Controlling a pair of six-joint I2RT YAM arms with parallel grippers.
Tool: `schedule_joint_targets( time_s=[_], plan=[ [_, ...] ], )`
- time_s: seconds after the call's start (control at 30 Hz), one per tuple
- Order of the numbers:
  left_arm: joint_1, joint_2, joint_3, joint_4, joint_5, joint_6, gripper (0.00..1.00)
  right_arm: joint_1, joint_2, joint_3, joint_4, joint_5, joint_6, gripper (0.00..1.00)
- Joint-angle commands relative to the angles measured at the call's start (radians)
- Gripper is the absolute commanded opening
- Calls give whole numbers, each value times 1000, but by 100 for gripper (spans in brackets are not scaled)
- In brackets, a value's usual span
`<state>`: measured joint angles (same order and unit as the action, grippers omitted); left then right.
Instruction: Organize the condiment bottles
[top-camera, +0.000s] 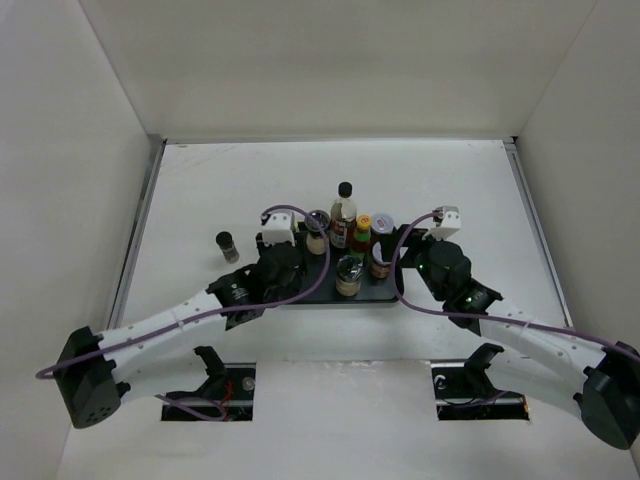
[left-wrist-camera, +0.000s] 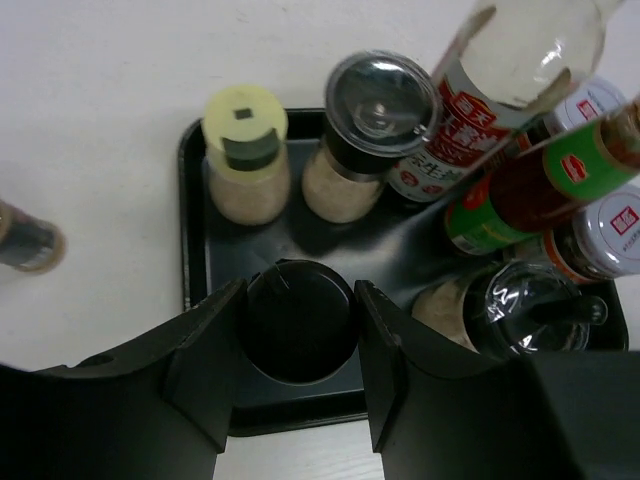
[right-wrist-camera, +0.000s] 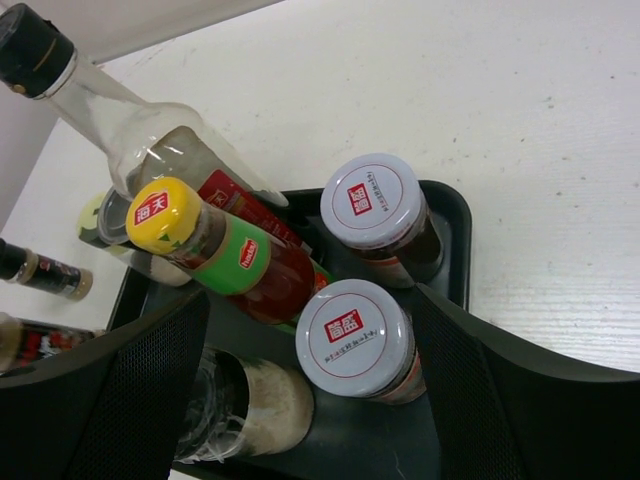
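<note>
Left pincer (left-wrist-camera: 300, 300) pinching black-lidded jar (left-wrist-camera: 298, 325) — body hidden; right pincer (right-wrist-camera: 310, 300) spread, above silver-lidded jar (right-wrist-camera: 355, 338).

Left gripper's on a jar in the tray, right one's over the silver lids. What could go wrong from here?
The left gripper clamps the black-lidded jar at the near edge of the tray; set on the rim, it may tip. The right gripper is open above a silver-lidded jar, with the red sauce bottle close by its finger; a sideways move could topple it.
</note>
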<state>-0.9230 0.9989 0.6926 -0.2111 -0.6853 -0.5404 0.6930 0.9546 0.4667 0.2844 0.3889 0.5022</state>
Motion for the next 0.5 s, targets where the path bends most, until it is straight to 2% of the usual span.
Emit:
schedule_joint_targets(
  time_s=[0.0,0.17,0.47],
  plan=[
    [-36,72,5,171,-33,-20,31,-8,-30,-7,67,38,6,85],
    [-38,233,21,306,4,16,31,-19,-40,-14,68,47,7,85],
    [-21,365,19,417,24,45,31,-14,-50,-14,68,45,6,86]
  ],
)
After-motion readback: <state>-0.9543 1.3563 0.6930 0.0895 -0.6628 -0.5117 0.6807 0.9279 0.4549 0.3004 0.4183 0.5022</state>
